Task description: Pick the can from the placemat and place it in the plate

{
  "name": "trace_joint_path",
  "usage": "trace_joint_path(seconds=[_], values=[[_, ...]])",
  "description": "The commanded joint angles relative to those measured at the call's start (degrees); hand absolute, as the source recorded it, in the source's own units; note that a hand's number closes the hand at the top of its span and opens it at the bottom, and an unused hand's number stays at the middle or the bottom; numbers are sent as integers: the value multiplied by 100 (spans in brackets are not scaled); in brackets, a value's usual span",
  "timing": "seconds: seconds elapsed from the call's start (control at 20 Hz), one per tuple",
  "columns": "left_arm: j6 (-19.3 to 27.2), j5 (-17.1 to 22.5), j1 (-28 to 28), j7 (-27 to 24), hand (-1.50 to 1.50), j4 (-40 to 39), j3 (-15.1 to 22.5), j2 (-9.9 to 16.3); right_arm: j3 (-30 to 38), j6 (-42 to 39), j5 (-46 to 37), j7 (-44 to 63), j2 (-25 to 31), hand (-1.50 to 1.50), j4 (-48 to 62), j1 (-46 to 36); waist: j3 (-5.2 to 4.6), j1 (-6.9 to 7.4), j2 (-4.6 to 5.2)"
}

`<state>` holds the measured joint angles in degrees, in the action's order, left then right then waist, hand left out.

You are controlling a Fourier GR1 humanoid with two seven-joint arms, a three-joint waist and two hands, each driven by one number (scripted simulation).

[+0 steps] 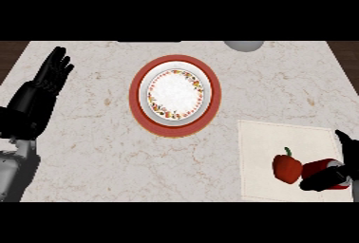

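— Pale stone with thin brown veins covers the whole tabletop (98, 142), like smooth marble. Dark wood shows past its far corners.

— What sits in the middle?

— A round plate (175, 93). It has a wide red rim, then a white ring, then a band of tiny flowers round a white, speckly middle. It lies flat.

— And on the right?

— A square placemat (280, 142), cream and plain, lying flat near the right edge. It is well apart from the plate.

— What is on it?

— A red pepper (287, 168) with a little green stalk, shiny and lumpy. Just beside it, on its right, is the can (329, 168). It is red with a silver end, and it lies on its side on the placemat.

— Is a hand on it?

— Yes. The right hand (324, 181) is black, and its fingers curl round the can from the right side. Part of the can hides under them.

— And the other hand?

— The left hand (51, 71) is black too. It rests at the left edge, fingers straight and close together, pointing up, with nothing in it. A grey forearm (13, 168) shows below it.

— Anything else?

— A grey round thing (244, 45) peeks in at the far edge. Only a bit shows, so I cannot tell what it is.
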<state>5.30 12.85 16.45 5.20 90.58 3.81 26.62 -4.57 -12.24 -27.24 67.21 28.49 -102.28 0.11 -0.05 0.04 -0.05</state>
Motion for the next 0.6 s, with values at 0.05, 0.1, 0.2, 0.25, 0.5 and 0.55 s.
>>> trace_joint_path(seconds=[0.05,0.1,0.2,0.25,0.5,0.55], values=[[-70,-80,-115,-36,0,92,-22,-99,-20,-268,28,528,-232,-150,486,-7,4,15,8],[-63,-137,25,5,0,61,-11,-140,-26,-80,-133,427,-356,-150,707,-107,5,11,12],[60,-252,-8,-51,0,-13,67,-314,175,-318,1,370,-170,-150,553,181,3,-28,7],[-67,-217,-331,-434,0,-131,-21,-302,-110,-101,-344,524,-409,-150,665,110,0,12,12],[-106,-313,-147,-310,0,-192,-61,-303,-29,-346,-395,301,-359,-150,1109,63,3,7,18],[-542,9,-669,-302,0,308,-389,-3,-1,243,-711,-305,-559,150,1210,100,5,38,1]])
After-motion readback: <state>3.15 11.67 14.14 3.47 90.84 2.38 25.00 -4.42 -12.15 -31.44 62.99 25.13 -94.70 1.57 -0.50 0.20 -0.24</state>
